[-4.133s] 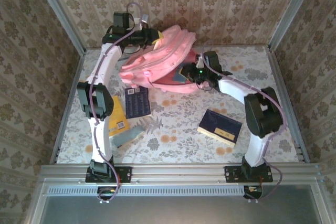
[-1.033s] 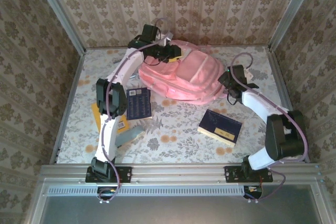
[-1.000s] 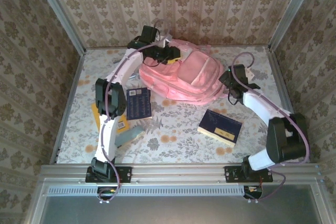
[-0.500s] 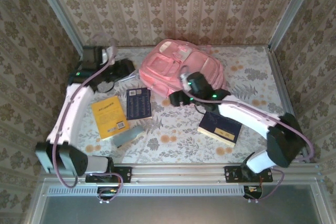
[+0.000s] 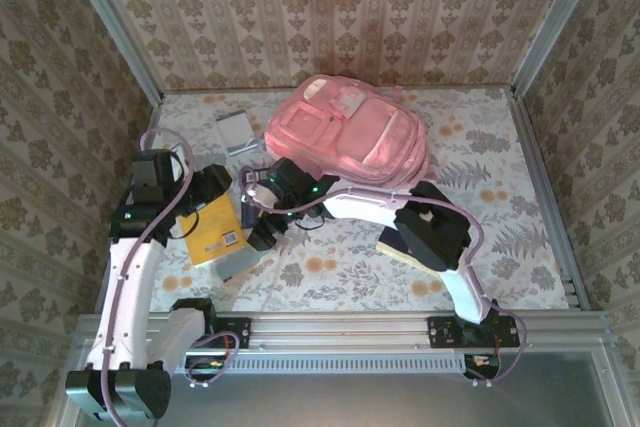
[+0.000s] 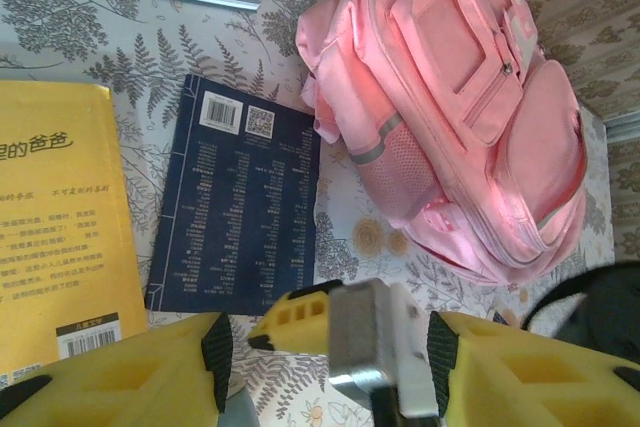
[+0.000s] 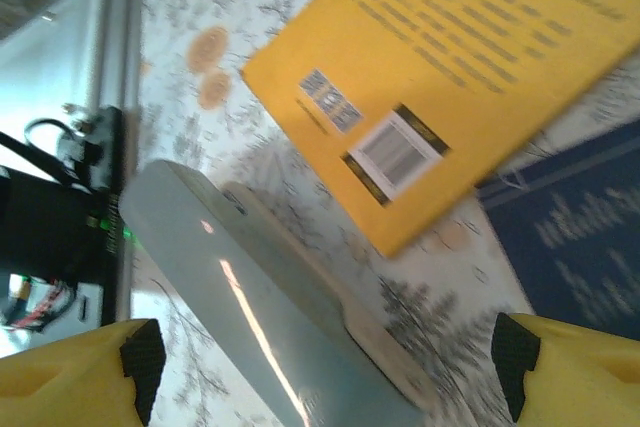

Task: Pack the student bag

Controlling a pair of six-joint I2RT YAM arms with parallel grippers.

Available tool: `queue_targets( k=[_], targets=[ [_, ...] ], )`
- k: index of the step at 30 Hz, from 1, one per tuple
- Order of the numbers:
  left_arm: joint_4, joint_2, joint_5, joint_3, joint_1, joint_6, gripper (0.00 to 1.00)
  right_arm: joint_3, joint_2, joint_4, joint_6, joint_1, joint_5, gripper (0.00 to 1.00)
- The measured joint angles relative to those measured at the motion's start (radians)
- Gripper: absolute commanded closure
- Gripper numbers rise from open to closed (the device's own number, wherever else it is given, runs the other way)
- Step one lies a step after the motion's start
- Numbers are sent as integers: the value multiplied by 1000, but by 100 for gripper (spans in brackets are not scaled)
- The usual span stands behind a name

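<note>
**Large pink fabric backpack [image 5: 350, 135] flat at the far side, both arms over the books**

At the far centre of the floral-patterned tabletop [image 5: 500, 197]: the backpack, lying flat with its zipped front pockets up, well clear of both sets of fingers. Left of it, toward the far-left corner, a small grey booklet [image 5: 233, 132], apart from the pink fabric. Nearer the arms, a navy blue book [image 6: 240, 207] with barcodes up, one corner right at the backpack's edge. Just beside that, on its left, a yellow paperback book [image 5: 212, 230]. Nearest of all, a slim grey-blue book [image 5: 240, 261], close to the yellow cover's near corner.

Left gripper [image 5: 217, 190]: high above the yellow paperback's far edge, pointing right, yellow fingers [image 6: 110, 382] apart and clamped on nothing. In the gap beyond them, a yellow-and-metal piece of the other arm, untouched.

Right gripper [image 5: 262, 231]: stretched across to the left half of the table, forearm over the navy book, yellow fingers [image 7: 70, 377] spread wide, the grey-blue book lying under the gap. Contact with that cover: none.
</note>
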Motion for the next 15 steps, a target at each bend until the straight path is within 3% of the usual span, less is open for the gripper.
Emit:
queue_targets(
  k=[7,15],
  targets=[
    [0,-28,-18,-26,-1,1,43,50,112,9,63,9,-175,1],
    [-1,-44,-23,-26,-20,8,43,-13,111,16,57,34,-187,0]
  ],
)
